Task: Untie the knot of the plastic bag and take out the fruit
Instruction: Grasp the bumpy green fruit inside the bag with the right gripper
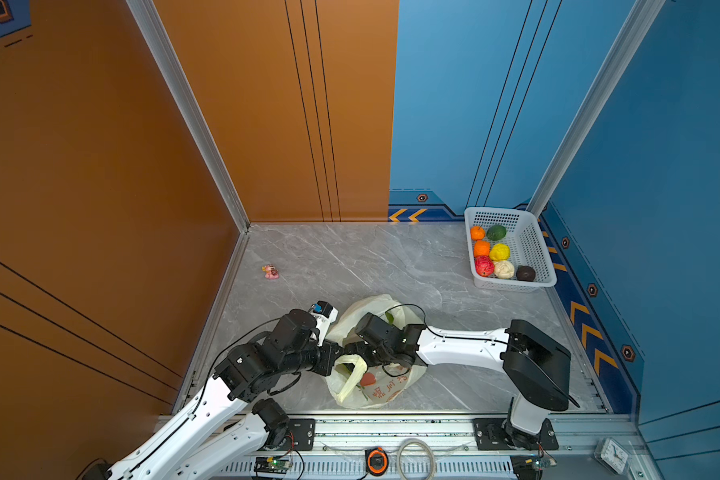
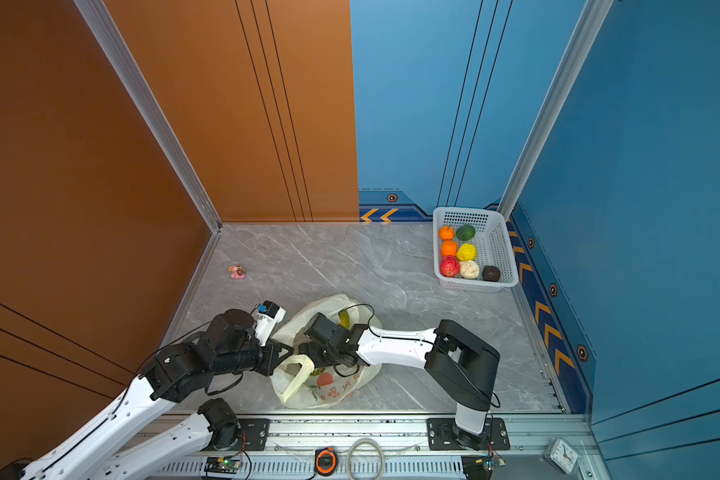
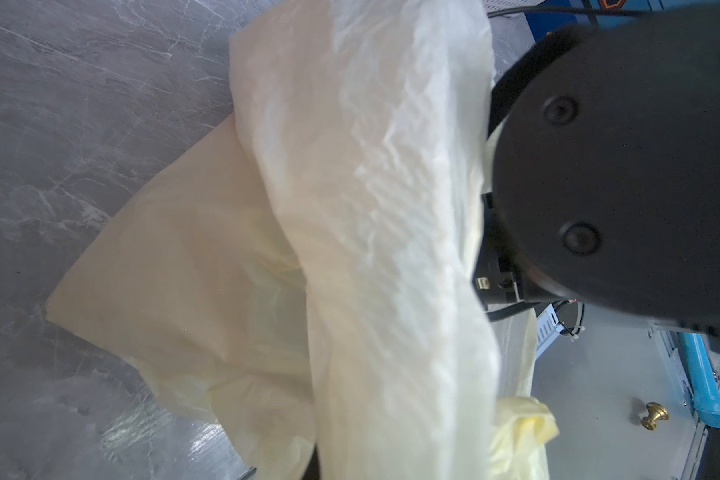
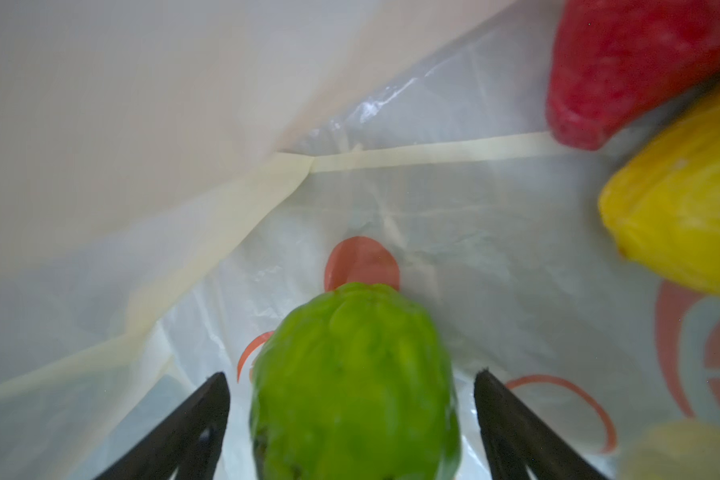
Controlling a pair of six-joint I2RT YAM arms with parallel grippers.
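The plastic bag (image 1: 375,390) lies at the table's front middle, mouth held up, in both top views. Its loose handle strip (image 1: 352,380) hangs down; the knot is out of view. My left gripper (image 1: 331,359) is shut on the bag's rim, and in the left wrist view the plastic (image 3: 371,208) drapes over its jaws. Inside the bag my right gripper (image 4: 351,375) stands open around a bright green fruit (image 4: 350,424), with gaps on both sides. A red fruit (image 4: 624,62), a yellow one (image 4: 682,199) and a pale one (image 4: 682,449) lie beside it.
A white perforated basket (image 1: 533,245) at the back right holds several fruits. A tiny pink toy figure (image 1: 270,272) sits at the back left. On the front rail lie a tape measure (image 1: 377,460), a cable coil (image 1: 415,457) and a small clock (image 1: 612,455).
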